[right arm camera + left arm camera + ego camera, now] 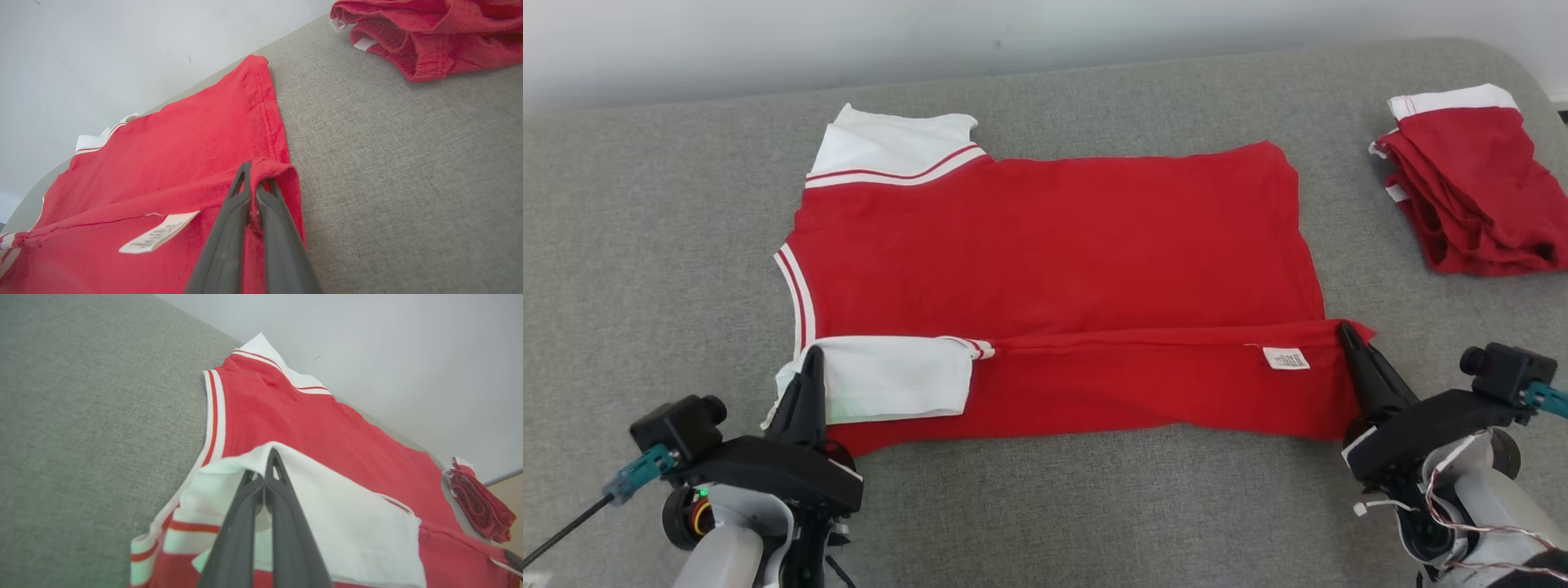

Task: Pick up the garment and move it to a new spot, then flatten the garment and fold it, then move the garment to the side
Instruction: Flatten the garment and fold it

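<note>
Your left fingers point(805, 400) are clamped on the white sleeve point(890, 376) of the shirt point(1045, 245), your right fingers point(1368, 371) on its hem corner point(1356, 333). The shirt lies spread on the grey fabric surface point(645, 245), near edge folded over.

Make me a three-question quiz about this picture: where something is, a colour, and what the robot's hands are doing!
1. The red pile lies: A. left of the red shirt; B. on it; C. to its right.
2. The shirt's sleeves are: A. blue; B. white; C. black.
3. The left gripper and right gripper are: A. shut on the shirt; B. wide open; C. holding the pile.
Answers: 1 C, it sits at the grey surface's right end; 2 B, both show white; 3 A, each pinches the shirt's near folded edge.
</note>
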You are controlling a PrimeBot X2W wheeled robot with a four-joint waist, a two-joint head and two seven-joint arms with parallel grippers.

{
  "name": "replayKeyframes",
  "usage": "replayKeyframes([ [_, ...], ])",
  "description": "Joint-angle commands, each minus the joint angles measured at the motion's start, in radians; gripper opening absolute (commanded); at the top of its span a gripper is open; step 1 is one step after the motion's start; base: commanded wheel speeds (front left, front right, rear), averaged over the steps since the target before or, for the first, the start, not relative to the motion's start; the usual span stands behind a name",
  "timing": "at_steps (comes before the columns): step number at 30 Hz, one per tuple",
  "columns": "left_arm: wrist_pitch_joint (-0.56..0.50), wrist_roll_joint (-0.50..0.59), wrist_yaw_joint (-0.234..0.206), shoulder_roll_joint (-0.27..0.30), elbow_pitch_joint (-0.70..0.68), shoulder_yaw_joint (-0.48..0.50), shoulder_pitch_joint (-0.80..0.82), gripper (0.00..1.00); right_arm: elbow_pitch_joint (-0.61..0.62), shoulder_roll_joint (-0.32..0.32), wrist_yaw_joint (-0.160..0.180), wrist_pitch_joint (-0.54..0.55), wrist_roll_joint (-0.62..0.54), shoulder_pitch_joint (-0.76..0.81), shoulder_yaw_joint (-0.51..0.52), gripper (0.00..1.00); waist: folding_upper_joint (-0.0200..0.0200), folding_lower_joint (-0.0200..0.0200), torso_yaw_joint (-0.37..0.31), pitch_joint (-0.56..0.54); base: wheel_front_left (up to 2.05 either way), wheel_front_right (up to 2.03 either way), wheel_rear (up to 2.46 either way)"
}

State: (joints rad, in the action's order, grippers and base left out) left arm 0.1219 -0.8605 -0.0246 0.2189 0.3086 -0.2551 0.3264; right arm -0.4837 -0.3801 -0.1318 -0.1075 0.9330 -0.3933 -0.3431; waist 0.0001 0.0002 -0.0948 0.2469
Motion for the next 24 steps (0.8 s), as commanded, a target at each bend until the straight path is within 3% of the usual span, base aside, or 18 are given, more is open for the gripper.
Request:
replayKeyframes([
  [1,0.006,0.011,0.008,0.000,0.020,-0.003,0.019,0.00,-0.019,0.004,0.003,-0.012,0.008,-0.019,-0.013,0.00,-0.0001,-0.0002,-0.005,0.008,0.00,0.00,0.00],
  [3,0.007,0.028,0.017,0.003,0.064,-0.020,0.041,0.00,-0.054,0.004,0.003,-0.026,0.013,-0.046,-0.040,0.00,-0.0001,-0.0002,-0.004,0.009,0.00,0.00,0.00],
  [4,0.015,0.039,0.020,0.005,0.082,-0.024,0.050,0.04,-0.071,-0.002,0.003,-0.040,0.006,-0.058,-0.053,0.23,-0.0001,-0.0002,-0.002,0.008,0.00,0.00,0.00],
  [5,0.025,0.050,0.023,0.006,0.099,-0.029,0.060,0.60,-0.085,-0.009,0.003,-0.055,-0.003,-0.067,-0.067,1.00,-0.0001,-0.0002,0.000,0.007,0.00,0.00,0.00],
  [6,0.034,0.059,0.026,0.007,0.119,-0.039,0.066,1.00,-0.101,-0.013,0.003,-0.070,-0.012,-0.075,-0.084,1.00,-0.0001,-0.0002,0.003,0.004,0.00,0.00,0.00],
  [17,0.133,0.109,0.038,-0.002,0.160,-0.030,-0.069,1.00,-0.112,-0.078,0.003,-0.159,-0.104,0.033,-0.154,1.00,-0.0001,-0.0002,0.023,-0.057,0.00,0.00,0.00],
  [24,0.139,0.156,0.014,-0.010,0.143,-0.061,-0.134,1.00,-0.108,-0.058,0.003,-0.158,-0.144,0.091,-0.108,1.00,-0.0001,-0.0002,0.027,-0.061,0.00,0.00,0.00],
])
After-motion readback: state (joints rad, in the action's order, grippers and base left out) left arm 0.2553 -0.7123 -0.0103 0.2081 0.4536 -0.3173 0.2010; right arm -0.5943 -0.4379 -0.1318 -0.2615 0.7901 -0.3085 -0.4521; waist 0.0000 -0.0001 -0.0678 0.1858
